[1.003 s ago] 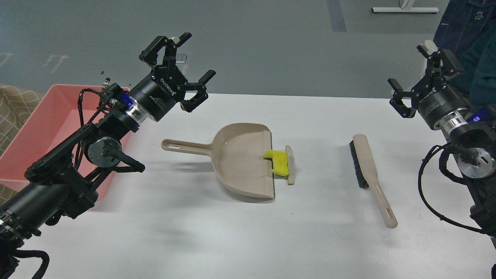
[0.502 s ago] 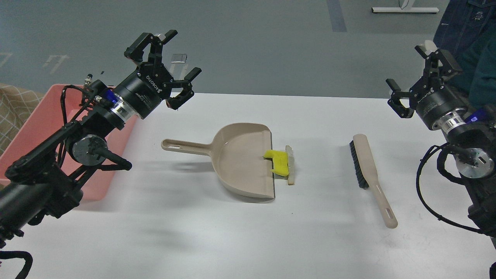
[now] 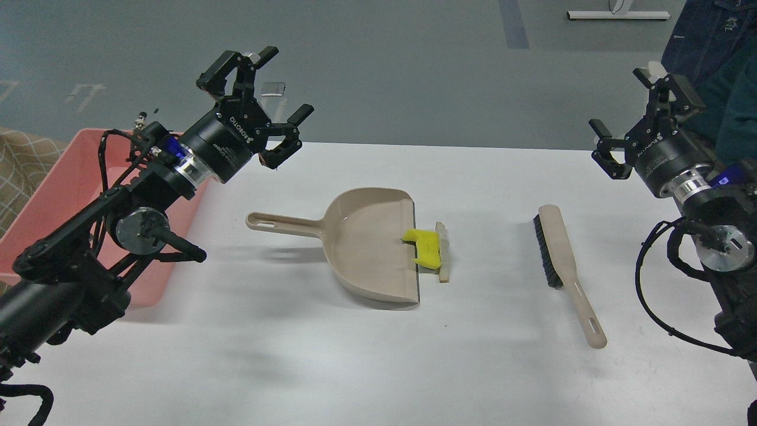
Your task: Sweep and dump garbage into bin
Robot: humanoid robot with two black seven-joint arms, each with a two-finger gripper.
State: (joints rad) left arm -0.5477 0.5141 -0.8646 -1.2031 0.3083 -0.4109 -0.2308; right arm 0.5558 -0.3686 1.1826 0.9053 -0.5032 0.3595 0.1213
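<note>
A bright yellow sponge-like chunk (image 3: pixel 424 247) lies at the mouth of the beige dustpan (image 3: pixel 361 242), partly over its front lip. A pale bread-like slice (image 3: pixel 443 251) stands on edge just right of it on the table. The salmon-pink bin (image 3: pixel 71 195) sits at the table's left edge, partly hidden by my left arm. My left gripper (image 3: pixel 263 100) is open and empty, raised above the table's back left, up and left of the dustpan handle (image 3: pixel 278 223). My right gripper (image 3: pixel 636 112) is open and empty, raised at the far right.
A beige hand brush (image 3: pixel 565 266) with black bristles lies on the white table (image 3: pixel 331 355) right of the garbage, handle toward the front. A person in dark blue clothes (image 3: pixel 718 53) stands behind my right arm. A checked cloth (image 3: pixel 18 165) lies left of the bin.
My left gripper shifted a little left and up away from the dustpan, then came back slightly to the right. The right gripper shifted very slightly. Dustpan, garbage and brush have not moved.
</note>
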